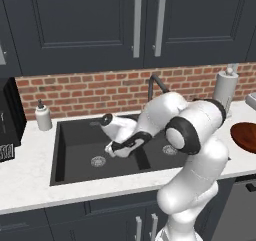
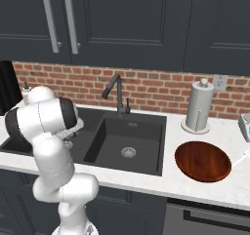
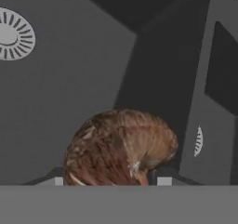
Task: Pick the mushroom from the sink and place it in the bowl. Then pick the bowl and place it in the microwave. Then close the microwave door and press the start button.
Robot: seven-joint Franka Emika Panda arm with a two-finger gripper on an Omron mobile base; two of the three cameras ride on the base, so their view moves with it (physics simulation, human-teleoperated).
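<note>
Mushroom at the pincer in the sink; bowl, microwave and button steps judged not yet done.

In the left base view, the pincer is seen at centre frame, low inside the left basin of the sink, near a round drain; the bowl sits empty at the right edge on the surface. In the right base view, the bowl is seen at lower right, well apart from the sink. In the hand view, the mushroom looms at bottom centre between the finger tips; whether it is pinched or merely straddled cannot be told. Placing, loading, door closing and starting are judged outstanding.
</note>
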